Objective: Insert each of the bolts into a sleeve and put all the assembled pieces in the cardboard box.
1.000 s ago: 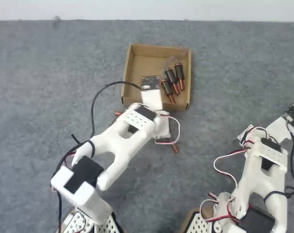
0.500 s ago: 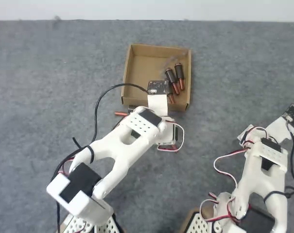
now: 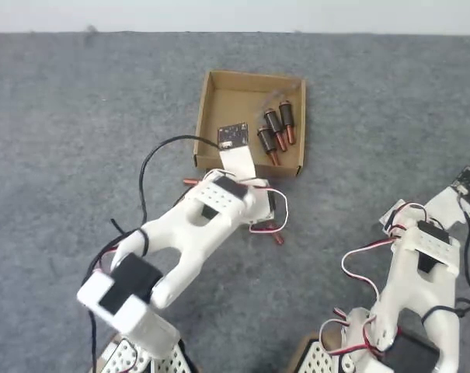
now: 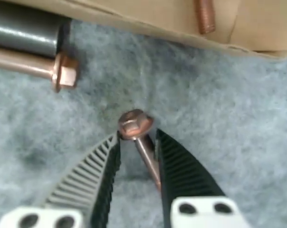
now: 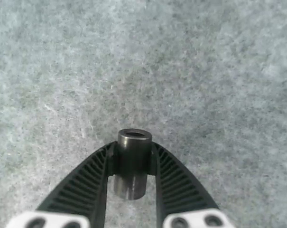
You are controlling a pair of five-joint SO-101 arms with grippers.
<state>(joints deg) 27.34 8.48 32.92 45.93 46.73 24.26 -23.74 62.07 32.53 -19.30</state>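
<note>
Box [image 3: 206,116]: sits toward the far edge of the carpet [image 3: 79,116], about midway along it.
Pieces [image 3: 275,130]: three sleeves with bolts in them lie side by side in the box, by its right wall.
Left gripper [image 4: 136,135]: low over the carpet, just outside the box's near wall. Its jaws are part open around a bolt [image 4: 135,124]; the tips meet the hex head and the shaft runs back between them.
Outer piece [image 4: 34,42]: a dark sleeve with the loose bolt alongside it lies on the carpet beside that same wall, near the bolt between the jaws but apart from it.
Loose bolt [image 3: 277,237]: on the carpet beside the left arm [image 3: 196,229], close to the box's near wall.
Right gripper [image 5: 134,145]: over bare carpet near the right edge. Its jaws grip a sleeve [image 5: 132,161] by its sides, with the open bore showing.
</note>
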